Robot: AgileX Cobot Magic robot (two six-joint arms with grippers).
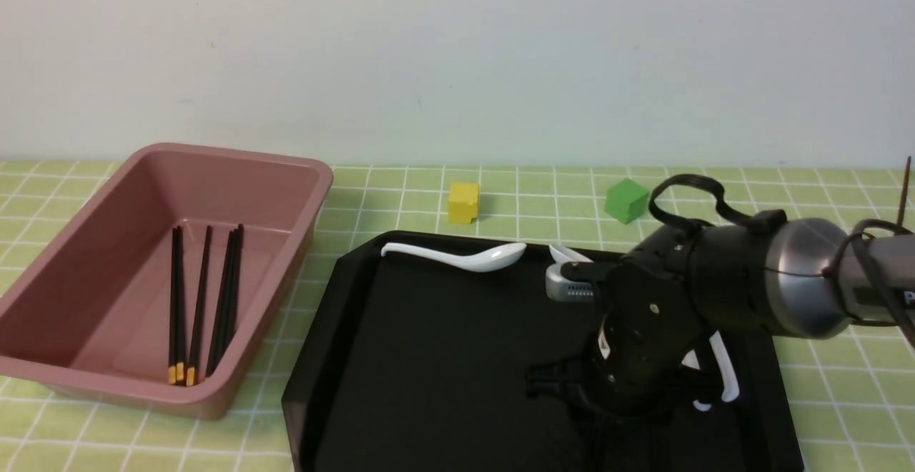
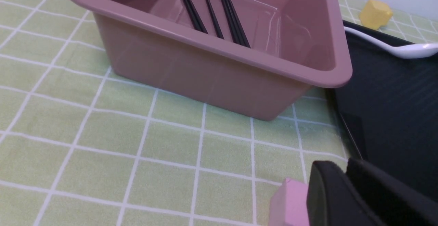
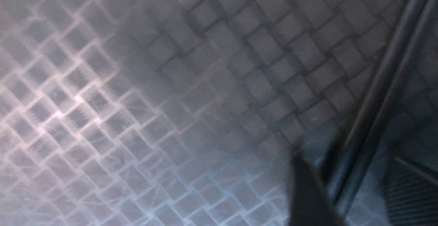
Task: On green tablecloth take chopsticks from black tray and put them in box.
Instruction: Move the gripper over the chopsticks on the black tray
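The pair of black chopsticks [image 3: 370, 102] still to be moved lies side by side on the woven-looking floor of the black tray [image 1: 429, 350], passing between the parted fingers of the right gripper [image 3: 356, 185]. Those fingers are spread and not yet clamped, with a gap showing to the ribbed pad [image 3: 414, 191]. The step in hand, as I judge it, is to close on both sticks at once: keep them centred, bring the fingers in evenly, and let the two stay flat against each other so neither rolls out or crosses. The tips should stay low enough to get under the sticks' roundness without pressing on the tray. Once the grip is firm, a straight lift ought to come before any sideways travel, since long thin sticks may pivot and catch the white spoons [image 1: 724, 368] close to the arm. The way to the pink box [image 1: 275, 164] runs to the robot's left, past the spoon at the tray's far edge [image 1: 482, 259], and the lift should clear the box's rim. Inside, other chopsticks [image 1: 200, 300] lie roughly lengthwise, so lining the pair up with them before a low release would suit. The left gripper [image 2: 345, 173] is beyond the box's near side, over the green tablecloth [image 2: 171, 143]; its fingers are nearly shut.
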